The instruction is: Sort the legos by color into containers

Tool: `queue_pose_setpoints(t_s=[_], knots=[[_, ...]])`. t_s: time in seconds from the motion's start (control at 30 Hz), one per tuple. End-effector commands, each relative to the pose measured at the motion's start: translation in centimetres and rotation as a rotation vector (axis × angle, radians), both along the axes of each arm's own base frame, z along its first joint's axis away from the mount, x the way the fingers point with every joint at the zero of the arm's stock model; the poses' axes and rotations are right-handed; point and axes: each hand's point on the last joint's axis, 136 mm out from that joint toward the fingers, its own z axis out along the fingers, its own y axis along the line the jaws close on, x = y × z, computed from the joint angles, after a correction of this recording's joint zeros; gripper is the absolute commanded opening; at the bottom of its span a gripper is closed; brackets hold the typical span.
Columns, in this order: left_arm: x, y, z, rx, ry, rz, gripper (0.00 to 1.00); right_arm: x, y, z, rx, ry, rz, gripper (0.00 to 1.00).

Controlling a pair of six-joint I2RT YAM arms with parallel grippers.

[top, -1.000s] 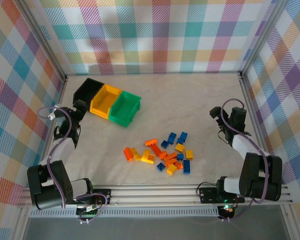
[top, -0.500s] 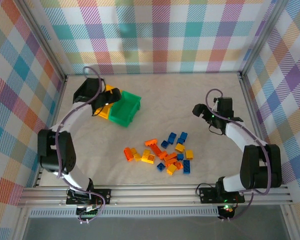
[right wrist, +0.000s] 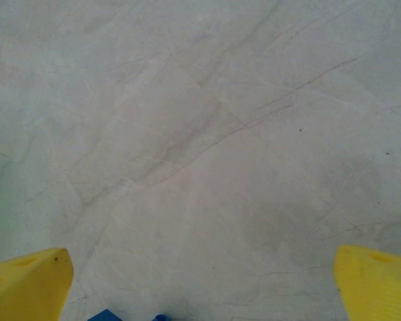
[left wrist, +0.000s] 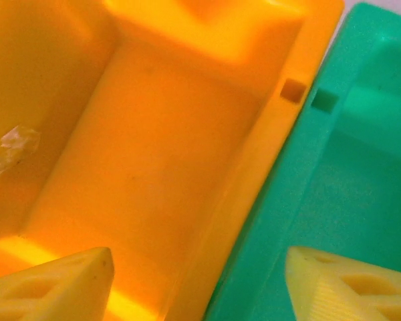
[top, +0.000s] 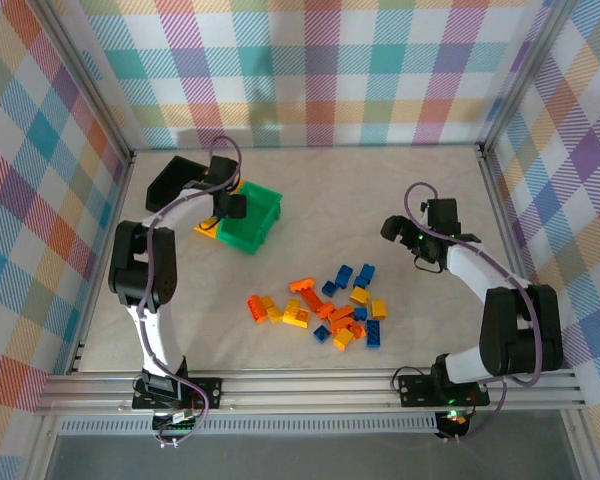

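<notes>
Black bin (top: 175,178): we see it at the far left of the table (top: 400,180), the left end of three joined bins.
Left end effector (top: 230,205) (left wrist: 197,257): we find it low over the row of bins. Its two fingers stand apart, one above the yellow-orange bin's floor and the other above the green bin. The shared wall runs between them, clear of both. It has hold of nothing.
Yellow-orange bin (top: 206,229) (left wrist: 154,154): it is the middle of the row. We see a pale scrap or scuff (left wrist: 13,144) on its left wall and cannot tell which.
Green bin (top: 255,225) (left wrist: 361,167): it is the right end of the row, nearest the bricks.
Legos (top: 325,310): we see orange, yellow and blue bricks in a loose cluster on the table near its middle, well apart from the bins.
Right end effector (top: 392,228) (right wrist: 204,257): it hangs above bare table (right wrist: 200,134), up and right of the cluster. Its fingers are spread wide with nothing between them. We see a blue brick (right wrist: 107,315) at the bottom edge of its wrist view.
</notes>
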Motion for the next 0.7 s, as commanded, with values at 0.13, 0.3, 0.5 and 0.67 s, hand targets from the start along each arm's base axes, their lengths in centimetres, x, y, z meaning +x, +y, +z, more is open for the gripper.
queue_pose_setpoints(t_s=[0.13, 0.3, 0.5, 0.67], knots=[[0.0, -3.5, -1.7, 0.049, 0.066, -0.085, 0.46, 0.2, -0.7, 2.7, -0.034, -0.049, -0.038, 1.00], [-0.5, -6.2, -2.1, 0.010, 0.092, -0.095, 0.25, 0.1, -0.8, 2.9, -0.021, -0.049, -0.056, 1.00], [-2.3, -11.5, -1.2, -0.093, 0.105, -0.037, 0.01, -0.3, -1.2, 2.7, -0.024, -0.037, -0.086, 1.00], [-4.4, -16.4, -1.5, -0.097, 0.143, 0.020, 0.00, -0.9, -1.6, 2.6, -0.032, -0.037, -0.107, 1.00]])
